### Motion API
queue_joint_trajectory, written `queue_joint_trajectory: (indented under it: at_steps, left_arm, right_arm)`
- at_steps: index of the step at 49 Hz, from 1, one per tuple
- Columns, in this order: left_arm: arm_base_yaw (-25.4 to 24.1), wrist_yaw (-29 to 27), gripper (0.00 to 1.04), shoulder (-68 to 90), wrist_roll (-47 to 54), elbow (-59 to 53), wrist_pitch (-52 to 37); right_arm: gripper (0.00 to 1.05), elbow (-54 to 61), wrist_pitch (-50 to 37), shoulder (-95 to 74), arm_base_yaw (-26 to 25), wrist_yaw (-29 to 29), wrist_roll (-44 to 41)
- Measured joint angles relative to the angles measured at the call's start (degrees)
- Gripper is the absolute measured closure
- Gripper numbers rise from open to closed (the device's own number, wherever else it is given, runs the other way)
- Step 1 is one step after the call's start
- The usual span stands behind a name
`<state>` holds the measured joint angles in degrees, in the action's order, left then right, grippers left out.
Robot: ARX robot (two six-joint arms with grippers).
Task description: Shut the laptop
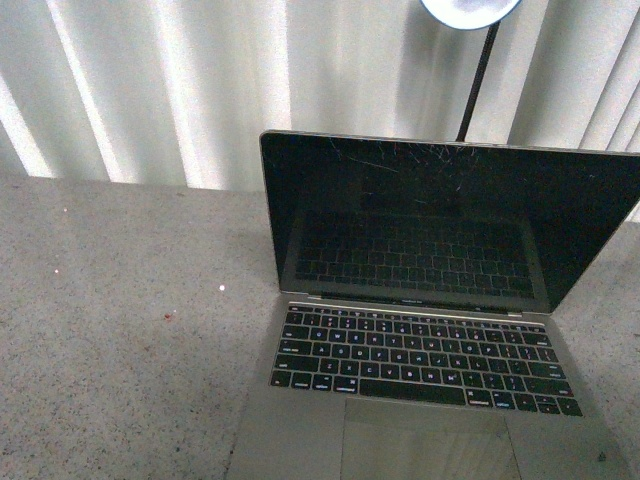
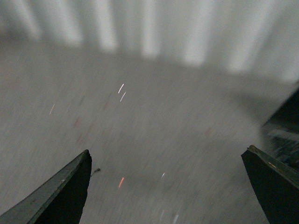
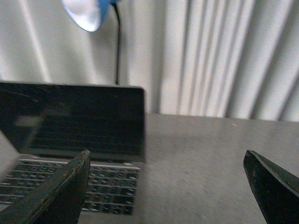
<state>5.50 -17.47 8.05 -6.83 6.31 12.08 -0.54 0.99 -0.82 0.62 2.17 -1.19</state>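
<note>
A pale pleated curtain (image 1: 150, 90) hangs behind a grey speckled table (image 1: 120, 330), and a lamp (image 1: 470, 10) on a black gooseneck leans in from above. The laptop (image 1: 430, 300) sits on the table close to the robot and right of centre in the front view. Its lid is raised a little past upright, so the scratched black screen (image 1: 450, 210) faces the robot and mirrors the keyboard (image 1: 420, 355). Neither arm appears in the front view. The left gripper (image 2: 170, 186) has its fingers spread wide with nothing between them, above bare table; a dark edge at the side of that blurred view is probably the laptop. The right gripper (image 3: 168, 186) is likewise wide apart and empty, and looks across the laptop's right-hand corner from a low height. The closing has not begun, and the step in hand appears to be the approach. The next move probably calls for one arm, likely the left since it is already moving, to rise behind the lid's top edge and press it forward and down. The push should be slow, so that the base does not slide on the table.
</note>
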Motion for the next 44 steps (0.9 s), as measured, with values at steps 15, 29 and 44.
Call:
queue_joint_trajectory:
  at_steps: [15, 29, 44]
  left_arm:
    - [1.42, -11.02, 0.07, 20.0, -6.88, 2.75, -12.52]
    - [3.23, -2.05, 0.07, 56.37, 3.21, 14.64, -46.77]
    - [3.74, 3.04, 0.07, 77.2, 21.11, 37.46, -47.43]
  right_arm:
    - [0.07, -3.98, -23.63, -29.7, -7.69, 0.61, -8.46]
    - [0.07, -21.42, -44.41, -67.6, -16.7, -10.49, -16.0]
    - [0.07, -44.24, -39.21, -84.37, -16.57, -16.22, -31.52]
